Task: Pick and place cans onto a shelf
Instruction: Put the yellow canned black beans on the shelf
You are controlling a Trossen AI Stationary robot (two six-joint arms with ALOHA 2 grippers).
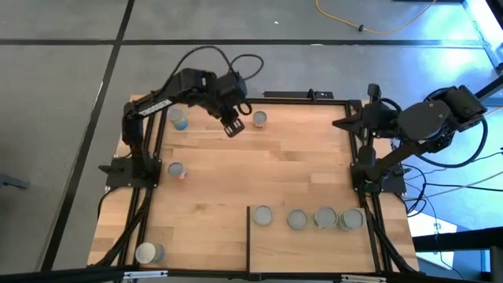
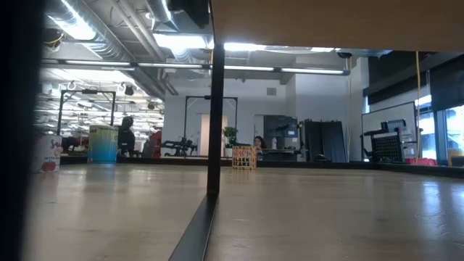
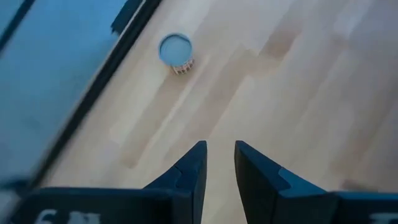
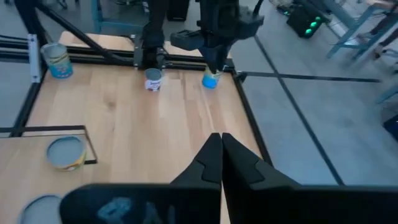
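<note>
My left gripper [image 1: 233, 126] hangs over the table's far part, fingers a little apart and empty [image 3: 219, 165]. A silver-topped can [image 1: 259, 119] stands just to its right near the far edge; it also shows in the left wrist view [image 3: 176, 51]. Three more cans stand on the table: a blue one [image 1: 179, 119], one with red [image 1: 176, 170], and one at the near left corner [image 1: 149, 252]. Several cans [image 1: 297, 219] stand on the pale shelf [image 1: 314, 251] at the near right. My right gripper [image 4: 221, 155] is shut and empty, held over the table's right edge [image 1: 343, 123].
A black frame rail [image 1: 306, 96] runs along the far edge, close behind the can by my left gripper. The shelf's dark edge strip [image 1: 249, 240] stands at its left side. Bare planks [image 1: 275, 165] lie between the arms.
</note>
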